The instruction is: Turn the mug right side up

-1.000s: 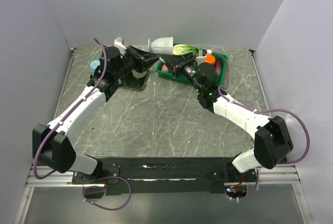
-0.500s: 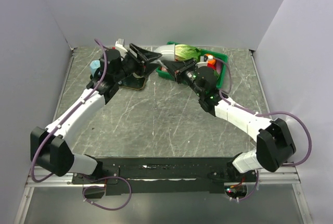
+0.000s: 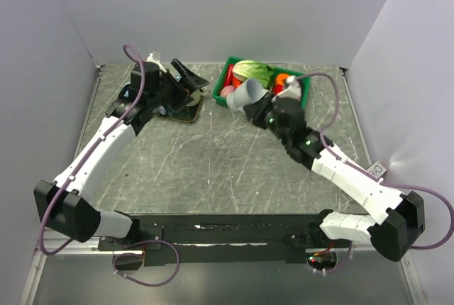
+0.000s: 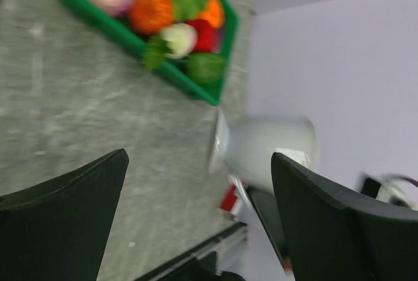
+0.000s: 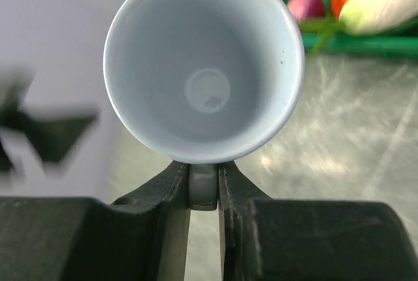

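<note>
The right jaws are clenched on the handle (image 5: 203, 188) of the pale mug (image 5: 204, 65). They pinch it just under the rim, so the mug's open mouth faces straight back at the wrist camera. The mug hangs in the air, off the bench (image 3: 213, 156), just in front of the green basket (image 3: 222, 84) of vegetables. From above it looks tipped on its side rather than upright. The left jaws are released and spread wide, hovering near a dark mat (image 3: 177, 112) at the back left, well apart from the mug.

To my eye the turn is only partway done. Doing it well means rolling the right wrist until the mouth points up. The pinch must be firm, because 1 thin handle carries all the weight. The mug then goes down onto bare bench, clear of the basket, before the jaws let go.
</note>
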`<act>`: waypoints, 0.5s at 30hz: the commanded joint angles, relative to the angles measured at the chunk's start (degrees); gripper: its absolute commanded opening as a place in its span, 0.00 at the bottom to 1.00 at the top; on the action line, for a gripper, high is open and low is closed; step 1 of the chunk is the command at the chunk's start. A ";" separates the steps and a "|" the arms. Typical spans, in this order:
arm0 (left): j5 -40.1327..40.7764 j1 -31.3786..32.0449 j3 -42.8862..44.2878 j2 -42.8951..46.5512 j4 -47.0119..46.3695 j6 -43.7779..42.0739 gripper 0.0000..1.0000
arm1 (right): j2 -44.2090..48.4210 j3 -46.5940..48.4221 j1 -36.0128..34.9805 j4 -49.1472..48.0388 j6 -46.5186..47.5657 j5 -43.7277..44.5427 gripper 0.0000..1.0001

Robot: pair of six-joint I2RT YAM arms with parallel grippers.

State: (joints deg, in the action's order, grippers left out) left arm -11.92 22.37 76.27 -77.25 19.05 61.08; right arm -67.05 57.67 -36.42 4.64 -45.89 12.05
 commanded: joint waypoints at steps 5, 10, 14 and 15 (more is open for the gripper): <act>9.10 -6.54 -0.16 -2.99 8.54 -9.31 0.96 | -1.22 -4.58 -19.27 -2.70 19.78 17.09 0.00; 15.08 -10.15 1.07 -3.69 11.54 -10.10 0.96 | -9.93 -3.36 -25.09 -8.50 24.70 21.08 0.00; 15.00 -12.70 -0.33 -3.17 10.31 -10.37 0.96 | -17.13 -2.39 -27.12 -15.00 27.60 16.09 0.00; 14.83 -12.96 -0.51 -3.34 10.39 -10.45 0.96 | -18.46 -1.26 -27.73 -16.58 27.96 14.94 0.00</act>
State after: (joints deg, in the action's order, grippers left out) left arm 0.84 10.83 75.13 -81.52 29.82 52.47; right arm -82.35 52.58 -62.57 1.61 -22.68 26.81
